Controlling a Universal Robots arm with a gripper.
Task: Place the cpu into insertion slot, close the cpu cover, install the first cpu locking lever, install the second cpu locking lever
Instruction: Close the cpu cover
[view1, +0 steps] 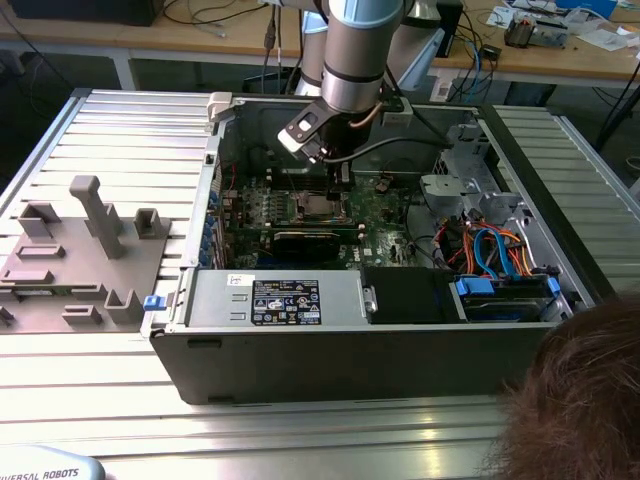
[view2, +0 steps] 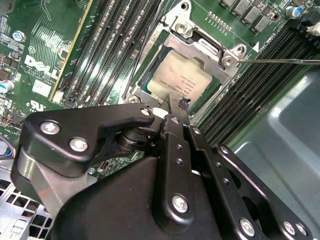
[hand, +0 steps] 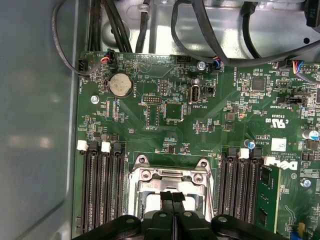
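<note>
Pincer (view2: 174, 106), tips together, over one edge of cpu (view2: 180, 80) within cpu cover (view2: 192, 44)

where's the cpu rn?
In the second wrist view the cpu lies framed by the cpu cover, between the two banks of memory slots, just beyond the end effector.

- There was one arm (view1: 352, 50) with one gripper (hand: 172, 196).
- One case (view1: 300, 360) held one motherboard (hand: 200, 125).
- One cpu (view2: 180, 80) and one cover (view2: 150, 67) were counted.
- One coin cell (hand: 121, 85) showed.
- There were two banks of memory slots: one bank (hand: 102, 190), a second bank (hand: 240, 187).
- One jig plate (view1: 80, 260) and one blue clip (view1: 152, 301) were there.
- One person's head (view1: 585, 400) showed.
</note>
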